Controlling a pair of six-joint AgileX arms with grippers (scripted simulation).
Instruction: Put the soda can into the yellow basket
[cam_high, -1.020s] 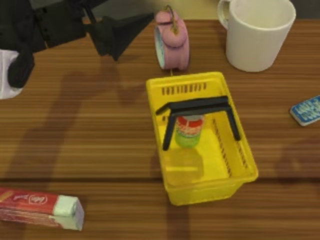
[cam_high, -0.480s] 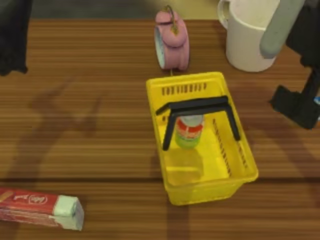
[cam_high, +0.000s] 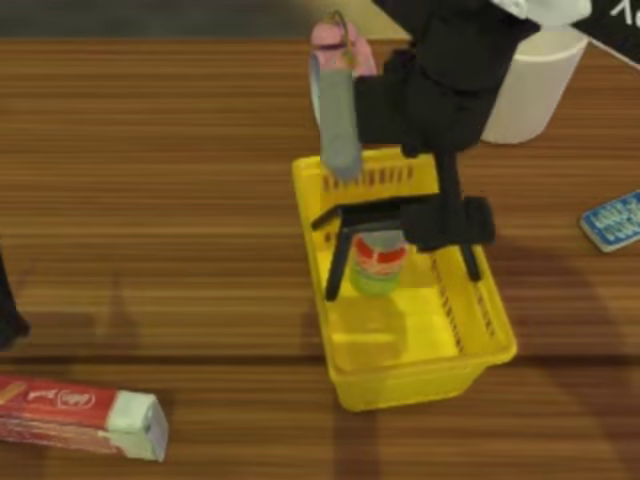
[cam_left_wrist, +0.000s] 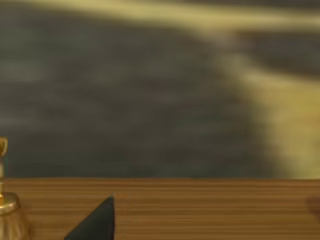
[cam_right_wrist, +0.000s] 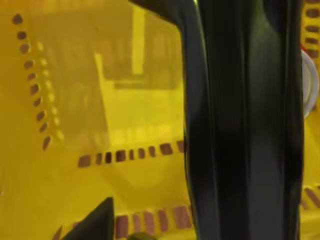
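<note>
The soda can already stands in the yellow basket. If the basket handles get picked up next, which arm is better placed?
Right, probably. The right gripper hangs directly over the black handles of the yellow basket, above the soda can. Only a dark sliver of the left arm shows, at the table's left edge.

Wooden table (cam_high: 180, 200) | bearing: yellow basket (cam_high: 420, 375), pink alarm clock (cam_high: 325, 40), white mug (cam_high: 535, 95), red-and-green box (cam_high: 80, 415), blue packet (cam_high: 612, 220)
</note>
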